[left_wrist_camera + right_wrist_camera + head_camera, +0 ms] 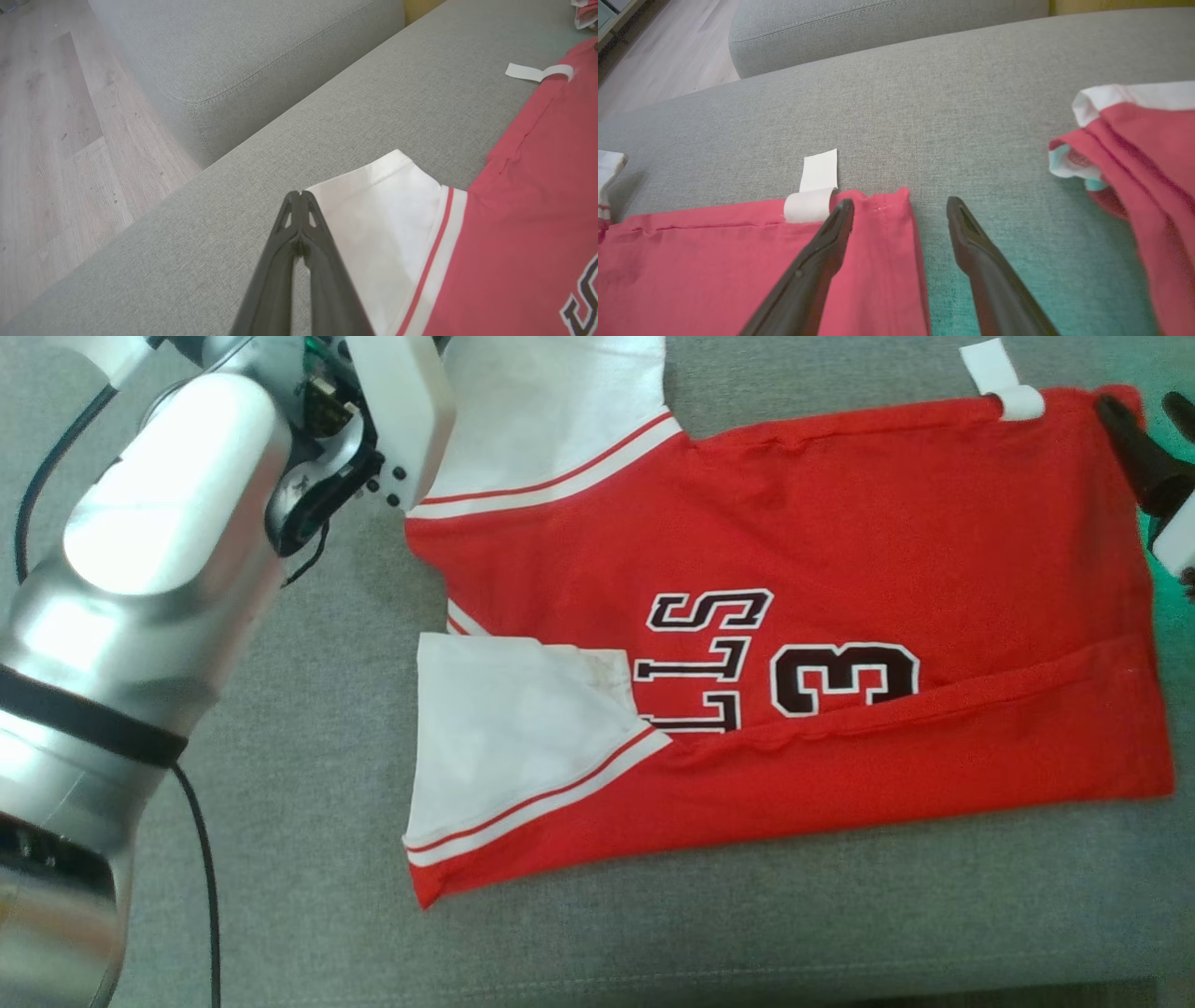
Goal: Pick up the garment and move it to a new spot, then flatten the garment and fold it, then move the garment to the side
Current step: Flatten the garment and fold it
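Glossy silver forearm (140, 569), black band (84, 719), thin black cable (201, 877), white wrist housing (401, 401), dark tapered fingers (808, 275).

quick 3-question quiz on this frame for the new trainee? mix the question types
1. True or false: the right gripper is shut.
2. The jersey has sleeves that are: A) white B) black C) blue.
3. Fill in: the gripper shut at a sleeve's edge is the ___ one.

Key: 1 false, its fingers stand apart. 2 A. 3 left; the left gripper.
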Available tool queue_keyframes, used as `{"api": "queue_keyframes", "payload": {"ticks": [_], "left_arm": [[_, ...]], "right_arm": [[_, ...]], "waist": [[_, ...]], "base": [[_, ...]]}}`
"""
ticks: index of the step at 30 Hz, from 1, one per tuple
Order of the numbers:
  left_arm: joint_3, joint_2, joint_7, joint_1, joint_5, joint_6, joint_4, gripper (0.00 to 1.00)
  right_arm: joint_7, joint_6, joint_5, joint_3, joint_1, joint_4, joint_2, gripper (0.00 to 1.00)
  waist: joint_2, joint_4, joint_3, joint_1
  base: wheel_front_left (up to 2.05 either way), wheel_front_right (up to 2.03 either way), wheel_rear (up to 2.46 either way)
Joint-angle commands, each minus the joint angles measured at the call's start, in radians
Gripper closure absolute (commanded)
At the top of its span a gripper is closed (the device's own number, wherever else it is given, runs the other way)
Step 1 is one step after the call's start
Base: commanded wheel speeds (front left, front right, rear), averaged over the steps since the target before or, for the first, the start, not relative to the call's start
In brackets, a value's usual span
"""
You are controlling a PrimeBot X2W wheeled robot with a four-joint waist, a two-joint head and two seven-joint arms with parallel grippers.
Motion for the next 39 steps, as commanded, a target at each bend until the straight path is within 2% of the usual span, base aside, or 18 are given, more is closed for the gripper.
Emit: {"api": "queue_keyframes", "payload": {"ticks": [1,4,5,6,8,14,24,28,34,39], "left_arm": [[0.029,0.034,-0.008,-0.059,-0.004,0.001,-0.032,1.0],[0.025,0.036,-0.009,-0.059,-0.006,0.001,-0.037,1.0],[0.024,0.038,-0.009,-0.058,-0.007,0.001,-0.038,1.0],[0.023,0.041,-0.01,-0.056,-0.007,0.001,-0.036,1.0],[0.021,0.045,-0.012,-0.055,-0.01,0.001,-0.034,1.0],[0.014,0.049,-0.03,-0.055,-0.009,0.001,-0.026,1.0],[0.039,0.066,-0.197,-0.092,0.018,0.009,-0.005,1.0],[0.044,0.066,-0.224,-0.08,0.002,0.008,-0.004,1.0],[0.055,0.083,-0.244,-0.02,-0.026,0.02,-0.058,1.0],[0.056,0.143,-0.251,0.105,-0.04,0.072,-0.219,1.0]], "right_arm": [[-0.004,-0.001,0.013,0.005,-0.007,-0.015,-0.035,0.0],[-0.007,-0.001,0.035,0.04,-0.025,-0.004,-0.043,0.01],[-0.01,-0.001,0.041,0.051,-0.031,-0.001,-0.047,0.18],[-0.012,-0.001,0.046,0.062,-0.036,-0.002,-0.048,0.39],[-0.016,-0.001,0.058,0.082,-0.044,-0.003,-0.055,1.0],[-0.052,-0.001,0.093,0.126,-0.065,-0.002,-0.081,1.0],[-0.167,-0.001,0.165,0.131,-0.098,0.004,-0.119,1.0],[-0.191,-0.001,0.183,0.159,-0.077,-0.014,-0.136,1.0],[-0.216,-0.001,0.217,0.185,-0.032,-0.031,-0.154,1.0],[-0.241,-0.001,0.261,0.201,0.032,-0.035,-0.178,1.0]], "waist": [[0.0,0.005,0.003,-0.0001],[0.0,0.01,0.005,-0.0001],[0.0,0.011,0.005,-0.0001],[0.0,0.011,0.004,-0.0001],[0.0,0.01,0.003,-0.0001],[0.0,0.011,-0.001,-0.0001],[0.0,0.008,-0.015,-0.0001],[0.0,0.006,-0.039,-0.0001],[0.0,0.013,-0.066,-0.0001],[0.0,0.031,-0.098,-0.0001]], "base": [[0.0,0.0,0.0],[0.0,0.0,0.0],[0.0,0.0,0.0],[0.0,0.0,0.0],[0.0,0.0,0.0],[0.0,0.0,0.0],[0.0,0.0,0.0],[0.0,0.0,0.0],[0.0,0.0,0.0],[0.0,0.0,0.0]]}}
